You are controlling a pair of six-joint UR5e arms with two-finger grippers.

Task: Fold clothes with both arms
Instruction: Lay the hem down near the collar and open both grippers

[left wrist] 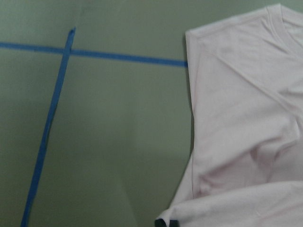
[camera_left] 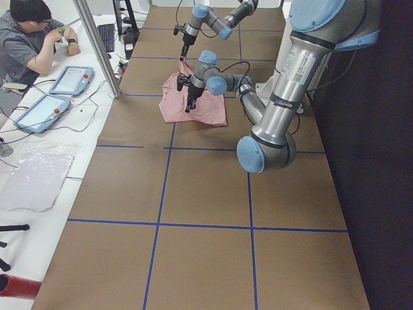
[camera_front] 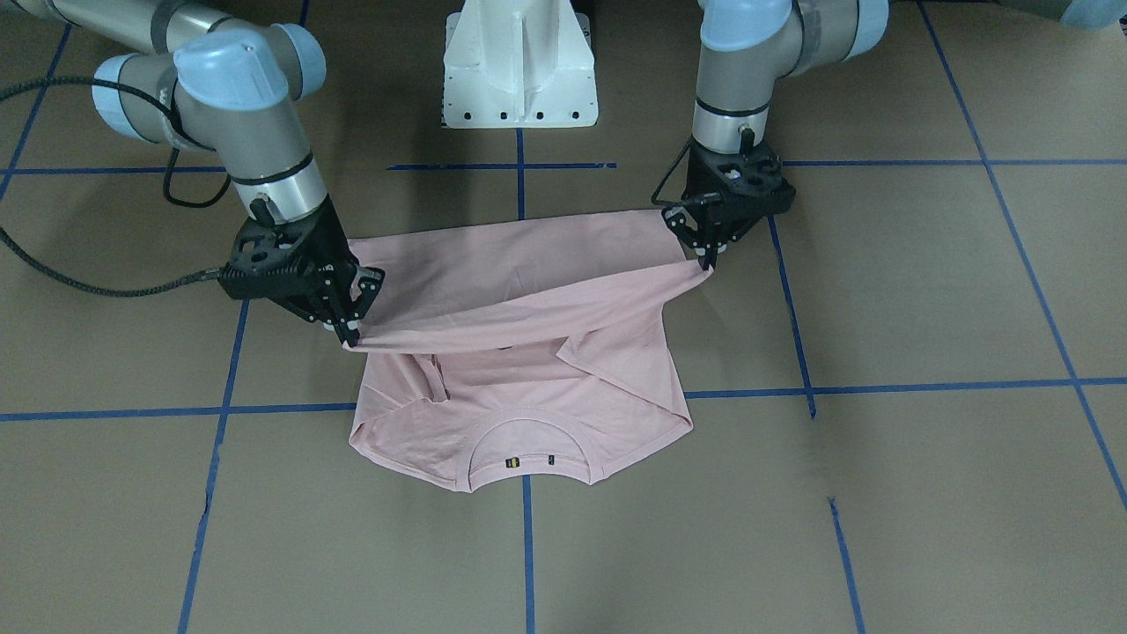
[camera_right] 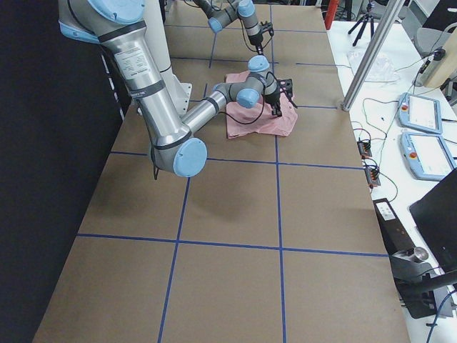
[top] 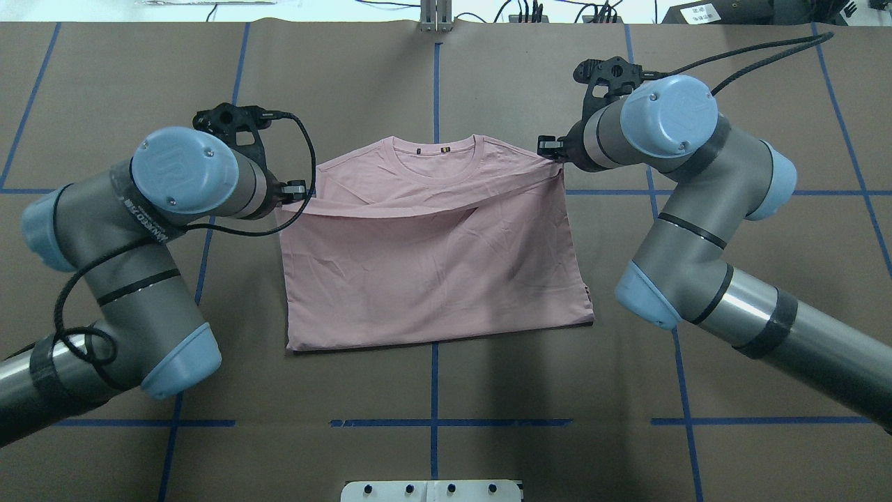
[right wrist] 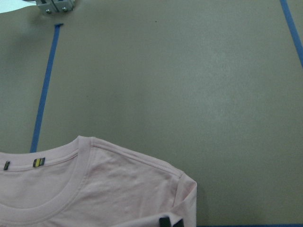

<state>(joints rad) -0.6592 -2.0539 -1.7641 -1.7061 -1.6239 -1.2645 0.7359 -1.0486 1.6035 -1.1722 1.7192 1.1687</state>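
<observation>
Shirt (camera_front: 519, 291): we see one edge lifted and stretched.
Left gripper (camera_front: 707, 257): clenched on one lifted corner.
Right gripper (camera_front: 349, 333): clenched on the other.

We list a left arm (top: 132, 279) and right arm (top: 697, 230): grey metal tubes, light blue joint caps, black cables (camera_front: 114, 291). Our left gripper (camera_front: 707, 258) and right gripper (camera_front: 350, 333): black, latticed.

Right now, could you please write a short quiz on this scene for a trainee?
1. True or false: the pale pink cloth T-shirt lies untouched on the brown table.
2. The jaws of the grey metal left arm and right arm hold: A) the collar, B) a raised shirt edge, C) nothing.
3. Fill in: the collar points ___ the white pedestal base.
Key: 1 false; 2 B; 3 away from.
</observation>
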